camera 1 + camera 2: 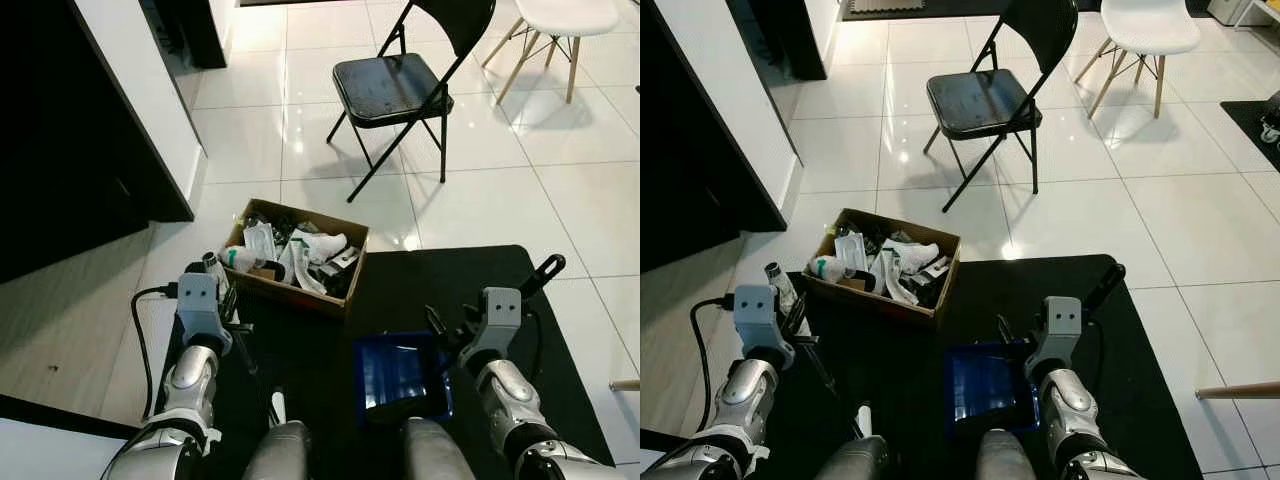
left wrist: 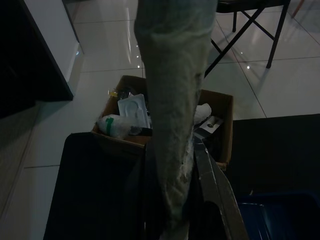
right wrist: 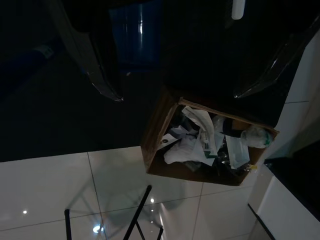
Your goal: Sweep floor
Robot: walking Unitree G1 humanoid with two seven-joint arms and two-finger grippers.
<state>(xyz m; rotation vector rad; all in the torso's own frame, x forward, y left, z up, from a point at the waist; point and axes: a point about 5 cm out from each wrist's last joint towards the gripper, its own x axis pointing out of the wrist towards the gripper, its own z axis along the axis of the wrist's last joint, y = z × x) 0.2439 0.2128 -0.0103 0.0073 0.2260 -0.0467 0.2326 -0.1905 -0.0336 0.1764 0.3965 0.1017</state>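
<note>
I stand on a black mat [image 1: 500, 270] laid over white floor tiles. A blue dustpan [image 1: 398, 375] lies on the mat just ahead of my legs. My right gripper [image 1: 488, 298] hovers beside it, open with its fingers [image 3: 102, 75] spread wide and nothing between them. My left gripper [image 1: 218, 285] is shut on a grey handle [image 2: 175, 110]; a thin dark rod [image 1: 255, 365] runs down from it to a white tip near my knee. A cardboard box [image 1: 262, 284] full of crumpled paper and packaging sits at the mat's far left corner, just beyond the left gripper.
A black folding chair [image 1: 395, 85] stands on the tiles behind the box, with a white chair [image 1: 560, 20] further right. A dark cabinet [image 1: 60, 130] runs along the left. A black cable [image 1: 138, 335] loops by my left arm. A pale wooden pole end [image 1: 626, 385] pokes in at right.
</note>
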